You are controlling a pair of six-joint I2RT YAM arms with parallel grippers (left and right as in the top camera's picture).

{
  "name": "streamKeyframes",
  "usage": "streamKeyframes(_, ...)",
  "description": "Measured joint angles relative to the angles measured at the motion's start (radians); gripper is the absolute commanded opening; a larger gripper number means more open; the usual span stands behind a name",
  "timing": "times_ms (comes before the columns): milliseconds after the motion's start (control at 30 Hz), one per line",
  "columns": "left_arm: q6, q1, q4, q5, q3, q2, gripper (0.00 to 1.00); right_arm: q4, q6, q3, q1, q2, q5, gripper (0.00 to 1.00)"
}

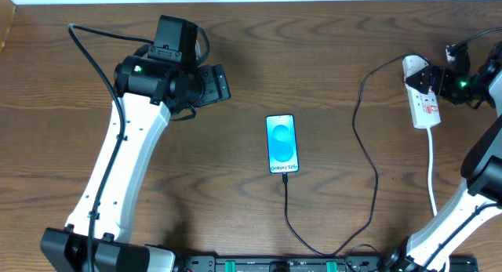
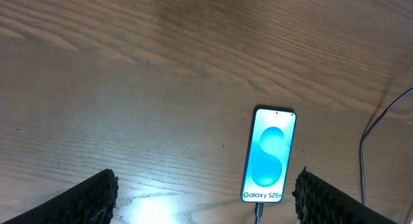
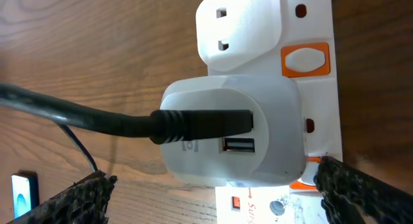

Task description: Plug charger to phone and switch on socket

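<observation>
- The counter (image 1: 235,194) is bare wood and carries everything.
- The socket (image 1: 427,111) lies near the far right corner, its length running toward the near edge. It looks like light, rigid plastic that may skid, so I judge a press should go straight down.
- The right fingers (image 3: 361,192) are spread wide and grip nothing, one on either side of the adapter plug (image 3: 258,140).
- The left fingers (image 2: 90,198) are also apart and empty, left of the counter's middle.
- The phone (image 1: 282,143) lies flat at the middle, screen lit. It is slim and glassy, so probably slippery and fragile, and its long edges are the place to hold.
- The charger (image 3: 97,117) has a thin, limp cable. It runs from the phone's near short end, loops by the near edge and rises to the socket. It is better held by its ends than by the cord.
- Only the right wrist view shows the orange switch (image 3: 305,61) beside an empty outlet, with a second one half hidden. Which one serves the adapter I cannot tell.
- Only the overhead view shows the whole cable run, and the left wrist view shows the cord meeting the phone.
</observation>
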Motion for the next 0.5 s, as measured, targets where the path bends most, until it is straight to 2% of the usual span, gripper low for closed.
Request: streamKeyframes(500, 0.0, 0.0, 0.0, 0.0, 0.0, 0.0, 0.87, -0.012, 0.008, 0.004, 0.008, -0.001, -0.032, 0.99)
